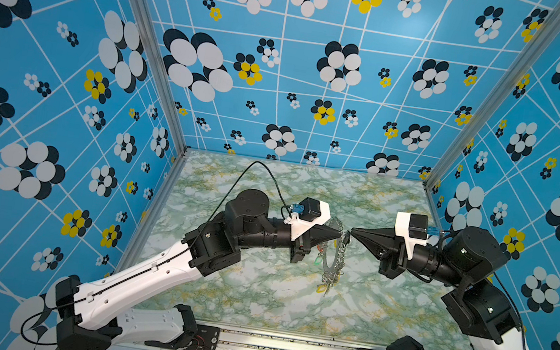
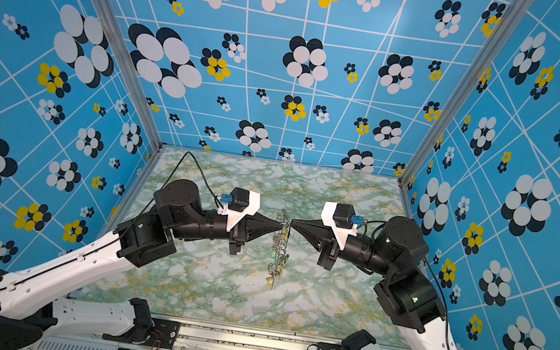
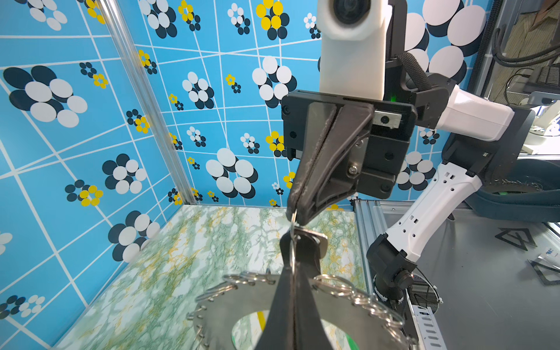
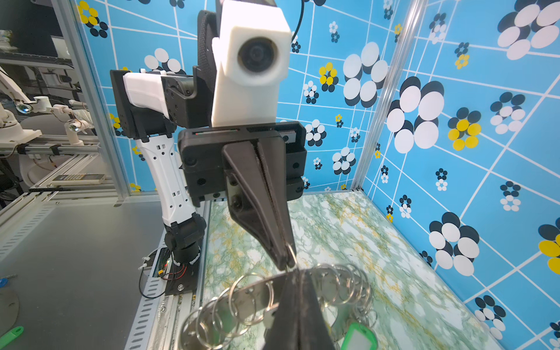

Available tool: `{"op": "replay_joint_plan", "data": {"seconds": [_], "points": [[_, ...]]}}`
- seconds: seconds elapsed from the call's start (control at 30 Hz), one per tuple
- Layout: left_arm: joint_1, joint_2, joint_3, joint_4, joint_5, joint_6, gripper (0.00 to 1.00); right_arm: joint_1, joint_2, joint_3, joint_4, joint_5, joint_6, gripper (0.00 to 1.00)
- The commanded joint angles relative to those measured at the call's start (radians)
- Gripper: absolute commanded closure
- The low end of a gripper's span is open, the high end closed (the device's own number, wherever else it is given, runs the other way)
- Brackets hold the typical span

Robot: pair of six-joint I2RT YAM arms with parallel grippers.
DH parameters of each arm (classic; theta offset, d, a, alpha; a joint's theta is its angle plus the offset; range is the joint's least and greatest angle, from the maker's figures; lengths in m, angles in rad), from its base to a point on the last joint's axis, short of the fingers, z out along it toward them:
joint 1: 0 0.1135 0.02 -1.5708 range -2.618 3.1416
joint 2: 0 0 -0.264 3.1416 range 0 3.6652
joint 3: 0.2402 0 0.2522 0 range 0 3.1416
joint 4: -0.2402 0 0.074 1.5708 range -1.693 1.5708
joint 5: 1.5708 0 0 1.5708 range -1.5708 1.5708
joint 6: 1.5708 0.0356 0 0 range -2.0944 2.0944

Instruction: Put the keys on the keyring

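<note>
**Threading the key**

In both top views my left gripper [image 1: 339,232] and right gripper [image 1: 353,232] meet tip to tip mid-frame, with the keyring [image 1: 326,266] hanging below.
Left wrist, centre: the right's jaws clamp a loop [image 3: 293,221], with the key [image 3: 312,239] beside it.
Right wrist: the left's jaws clamp a loop too.
Next, likely: work the key along the coil.

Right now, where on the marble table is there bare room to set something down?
Bare table: the far strip along the back wall, and the wide near stretch between the hanging keyring and the front rail. Crowded: the middle, where the left claw and right claw meet, both shut, at the keyring's top.
</note>
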Motion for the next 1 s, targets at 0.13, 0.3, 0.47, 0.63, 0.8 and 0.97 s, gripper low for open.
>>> {"op": "replay_joint_plan", "data": {"seconds": [0.13, 0.3, 0.47, 0.63, 0.8, 0.97], "points": [[-0.017, -0.023, 0.030, 0.056, 0.038, 0.013, 1.00, 0.013, 0.010, 0.021, -0.066, 0.042, -0.040, 1.00], [-0.017, -0.025, 0.032, 0.067, 0.042, 0.006, 1.00, 0.019, 0.006, 0.018, -0.086, 0.064, -0.057, 1.00], [-0.020, -0.022, 0.038, 0.070, 0.052, 0.002, 1.00, 0.025, 0.003, 0.021, -0.100, 0.080, -0.073, 1.00], [-0.023, -0.018, 0.047, 0.066, 0.057, 0.003, 1.00, 0.030, 0.002, 0.021, -0.109, 0.090, -0.078, 1.00], [-0.026, -0.009, 0.057, 0.064, 0.064, 0.003, 1.00, 0.040, 0.001, 0.025, -0.117, 0.096, -0.087, 1.00], [-0.032, 0.001, 0.071, 0.049, 0.071, 0.006, 1.00, 0.049, 0.005, 0.034, -0.123, 0.102, -0.092, 1.00]]}}
